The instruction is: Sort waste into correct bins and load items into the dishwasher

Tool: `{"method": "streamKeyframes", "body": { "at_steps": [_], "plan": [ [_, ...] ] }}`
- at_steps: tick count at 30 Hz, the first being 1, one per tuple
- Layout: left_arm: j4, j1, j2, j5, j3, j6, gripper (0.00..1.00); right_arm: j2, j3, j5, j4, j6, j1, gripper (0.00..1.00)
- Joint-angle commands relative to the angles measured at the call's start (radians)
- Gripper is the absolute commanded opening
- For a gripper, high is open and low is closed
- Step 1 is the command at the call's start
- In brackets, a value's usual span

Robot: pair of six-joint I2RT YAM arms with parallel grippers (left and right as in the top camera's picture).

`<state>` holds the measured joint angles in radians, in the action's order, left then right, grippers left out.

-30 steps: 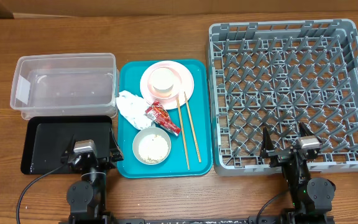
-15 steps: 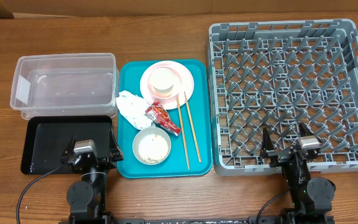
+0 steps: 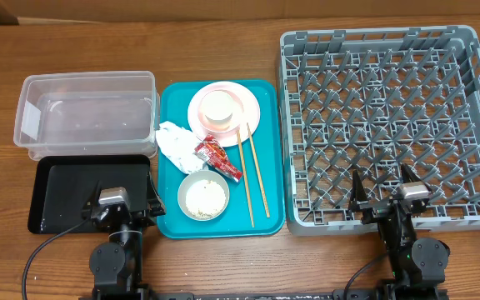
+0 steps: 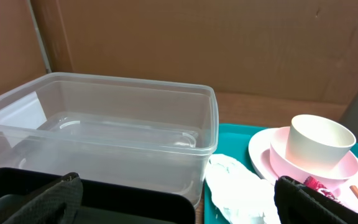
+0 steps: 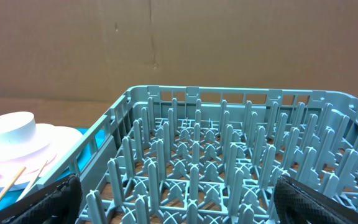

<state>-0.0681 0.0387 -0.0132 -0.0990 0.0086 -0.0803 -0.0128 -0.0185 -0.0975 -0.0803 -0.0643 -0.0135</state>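
Note:
On the teal tray (image 3: 170, 223) lie a crumpled white napkin (image 3: 173, 142), a red wrapper (image 3: 216, 157), a pink plate (image 3: 238, 122) with a pale bowl (image 3: 219, 107) on it, a second bowl (image 3: 203, 197) holding rice grains, and two chopsticks (image 3: 252, 173). The clear tub (image 3: 86, 114) and black tray (image 3: 69, 185) lie left. The grey dish rack (image 3: 394, 117) is right. My left gripper (image 3: 122, 207) is open over the black tray's near edge. My right gripper (image 3: 387, 200) is open over the rack's near edge. The left wrist view shows the tub (image 4: 104, 134), napkin (image 4: 238, 190) and bowl (image 4: 319, 143). A white cup is visible in the bowl on the plate.
A wooden table (image 3: 223, 50) holds everything; a cardboard wall (image 4: 197, 43) stands behind it. The right wrist view shows the rack's upright pegs (image 5: 229, 155) and the plate with its bowl (image 5: 17, 149) at left.

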Motion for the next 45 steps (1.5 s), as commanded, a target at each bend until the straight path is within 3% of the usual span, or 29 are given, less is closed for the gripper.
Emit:
{"method": "streamKeyframes", "body": {
  "at_steps": [1, 4, 9, 14, 23, 28, 37, 45],
  "plan": [
    [0.001, -0.006, 0.009, -0.005, -0.004, -0.021, 1.00, 0.010, 0.011, -0.001, 0.004, -0.003, 0.003, 1.00],
    [0.002, -0.006, 0.009, 0.001, -0.004, -0.027, 1.00, 0.010, 0.011, -0.001, 0.004, -0.003, 0.003, 1.00],
    [-0.006, -0.006, 0.008, 0.152, -0.004, -0.138, 1.00, 0.010, 0.011, -0.001, 0.004, -0.003, 0.003, 1.00],
    [-0.006, -0.006, 0.008, 0.152, -0.004, -0.223, 1.00, 0.010, 0.011, -0.001, 0.004, -0.003, 0.003, 1.00],
    [0.032, -0.006, 0.008, 0.141, -0.003, -0.227, 1.00, 0.010, 0.011, -0.001, 0.004, -0.003, 0.003, 1.00],
    [0.046, -0.006, 0.008, 0.174, 0.098, -0.261, 1.00, 0.010, 0.011, -0.001, 0.004, -0.003, 0.003, 1.00],
    [-0.359, -0.006, -0.139, 0.287, 0.518, -0.268, 1.00, 0.010, 0.011, -0.001, 0.004, -0.003, 0.003, 1.00],
    [-0.930, -0.007, -0.625, 0.424, 1.043, -0.230, 1.00, 0.010, 0.011, -0.001, 0.004, -0.003, 0.003, 1.00]
  ]
}}
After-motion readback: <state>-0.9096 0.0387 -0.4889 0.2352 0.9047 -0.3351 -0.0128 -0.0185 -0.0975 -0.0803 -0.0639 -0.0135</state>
